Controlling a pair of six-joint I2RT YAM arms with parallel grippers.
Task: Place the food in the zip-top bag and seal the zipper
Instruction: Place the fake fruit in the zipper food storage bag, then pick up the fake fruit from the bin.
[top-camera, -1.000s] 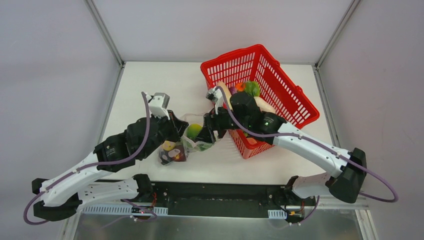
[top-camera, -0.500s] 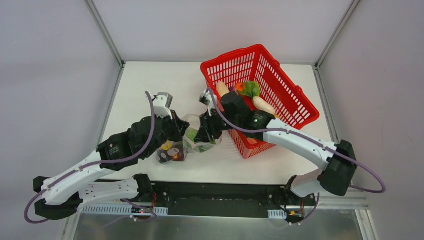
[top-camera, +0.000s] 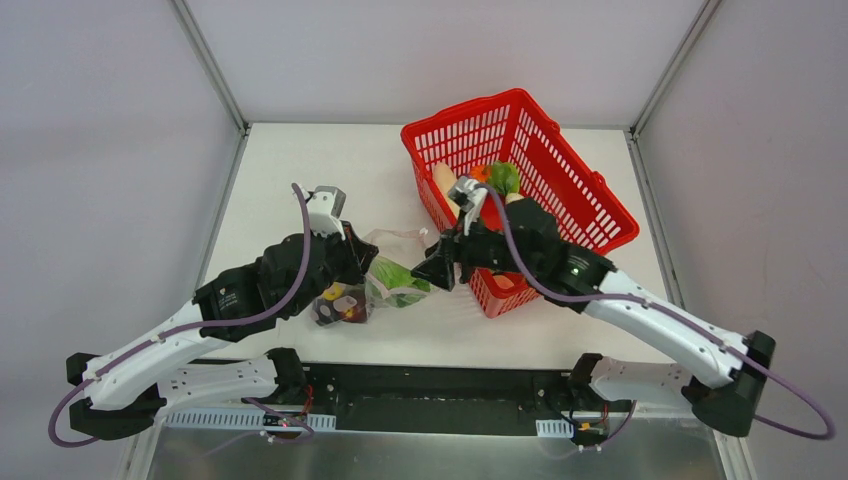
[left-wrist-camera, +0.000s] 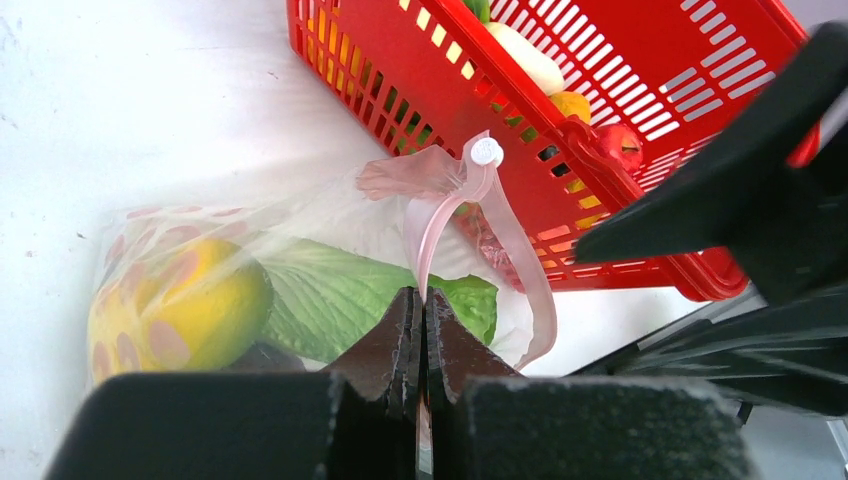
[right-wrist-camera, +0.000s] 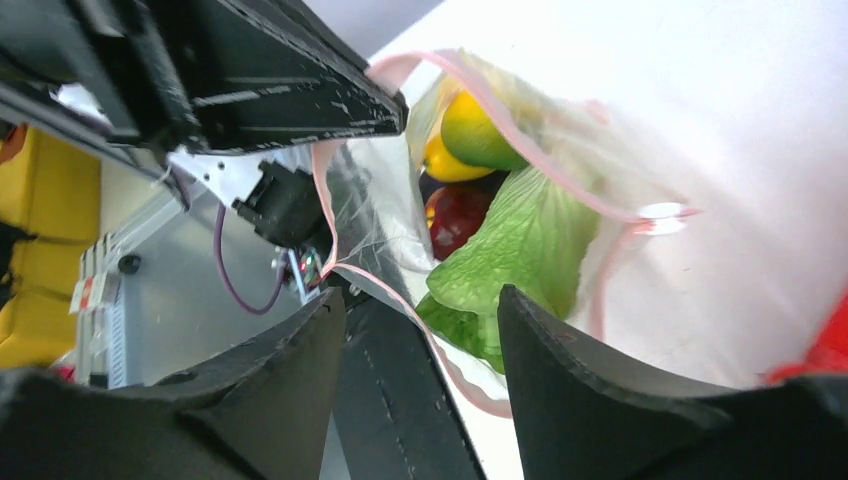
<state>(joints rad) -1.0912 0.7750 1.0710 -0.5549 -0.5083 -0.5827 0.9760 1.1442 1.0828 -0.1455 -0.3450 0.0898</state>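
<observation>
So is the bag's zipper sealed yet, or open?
Open. The zipper gapes, its two pink edges apart, green leafy food showing between them; the left gripper pinches one edge.

The right gripper has backed out of the mouth of the zip-top bag. It now sits just beside the left side of the red basket, jaws apart with nothing between them. The yellow-green fruit it carried a second ago now lies inside the bag. The right arm's elbow has swung outward, away from the basket, toward the table's near edge.
</observation>
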